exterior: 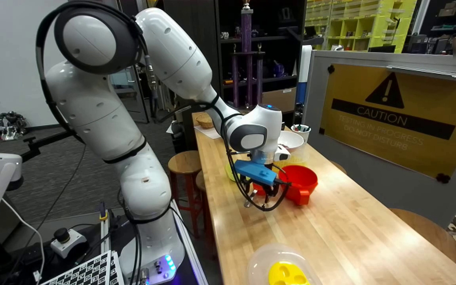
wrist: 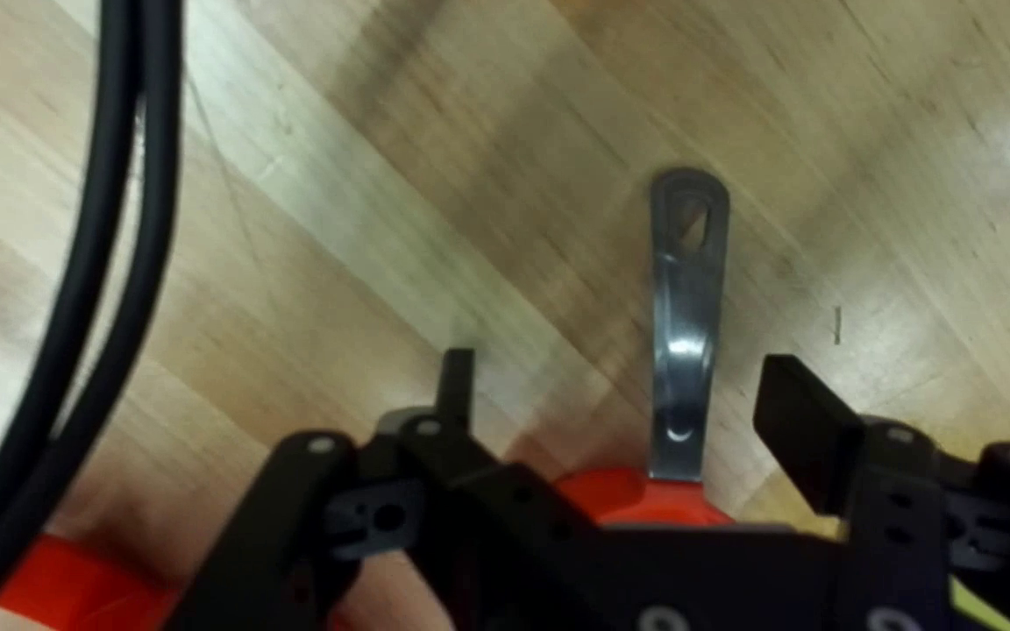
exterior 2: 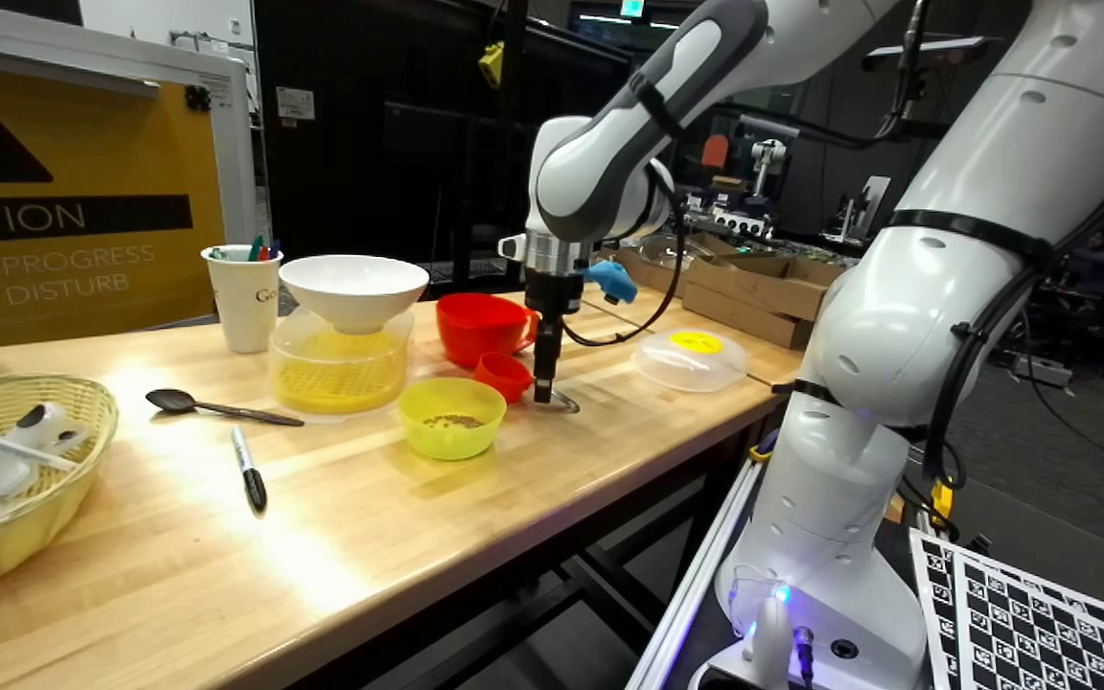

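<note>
In the wrist view my gripper (wrist: 621,386) is open, its fingers on either side of the dark metal handle (wrist: 685,350) of a small red cup (wrist: 645,499). There is a gap on both sides of the handle, wider on the left. An exterior view has the fingertips low over the table beside the small red cup (exterior 2: 502,377). A large red measuring cup (exterior 2: 478,328) stands behind it. In front is a yellow-green bowl (exterior 2: 451,422) with brown bits inside. My gripper's body hides most of the small cup in the wrist view.
A translucent tub (exterior 2: 341,374) carries a white bowl (exterior 2: 354,283), with a paper cup (exterior 2: 247,302) of pens behind. A black spoon (exterior 2: 226,409), a marker (exterior 2: 248,470) and a wicker basket (exterior 2: 44,508) lie farther along. A translucent lid (exterior 2: 691,372) sits at the opposite end.
</note>
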Controlling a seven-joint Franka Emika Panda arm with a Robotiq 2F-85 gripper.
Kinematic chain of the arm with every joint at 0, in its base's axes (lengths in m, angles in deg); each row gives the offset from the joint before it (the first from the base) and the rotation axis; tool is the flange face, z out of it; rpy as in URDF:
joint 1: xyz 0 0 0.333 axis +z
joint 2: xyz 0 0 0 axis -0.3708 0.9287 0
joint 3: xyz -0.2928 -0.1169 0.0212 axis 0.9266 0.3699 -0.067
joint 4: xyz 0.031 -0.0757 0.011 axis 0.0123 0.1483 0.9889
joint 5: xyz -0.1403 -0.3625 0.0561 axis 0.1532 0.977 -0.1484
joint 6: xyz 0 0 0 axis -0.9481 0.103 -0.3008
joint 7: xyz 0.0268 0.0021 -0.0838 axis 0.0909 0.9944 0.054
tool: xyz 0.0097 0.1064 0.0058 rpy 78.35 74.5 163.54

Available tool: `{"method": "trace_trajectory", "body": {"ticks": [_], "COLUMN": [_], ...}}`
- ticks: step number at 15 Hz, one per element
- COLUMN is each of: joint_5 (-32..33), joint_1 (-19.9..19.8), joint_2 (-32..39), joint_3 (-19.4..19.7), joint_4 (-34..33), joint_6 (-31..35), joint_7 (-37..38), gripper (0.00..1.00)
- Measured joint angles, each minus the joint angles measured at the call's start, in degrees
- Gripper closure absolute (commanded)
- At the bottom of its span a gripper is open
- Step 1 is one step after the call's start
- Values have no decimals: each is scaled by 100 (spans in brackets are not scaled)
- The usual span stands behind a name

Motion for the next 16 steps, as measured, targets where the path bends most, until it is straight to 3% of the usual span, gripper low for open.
{"method": "trace_trajectory", "body": {"ticks": [7, 16], "joint_5": [0, 0], "joint_1": [7, 6], "joint_2": [19, 19], "joint_3": [0, 5], "joint_4": [-2, -3], "joint_6": [30, 49], "joint_7": [-11, -39], "gripper": [99, 96]}}
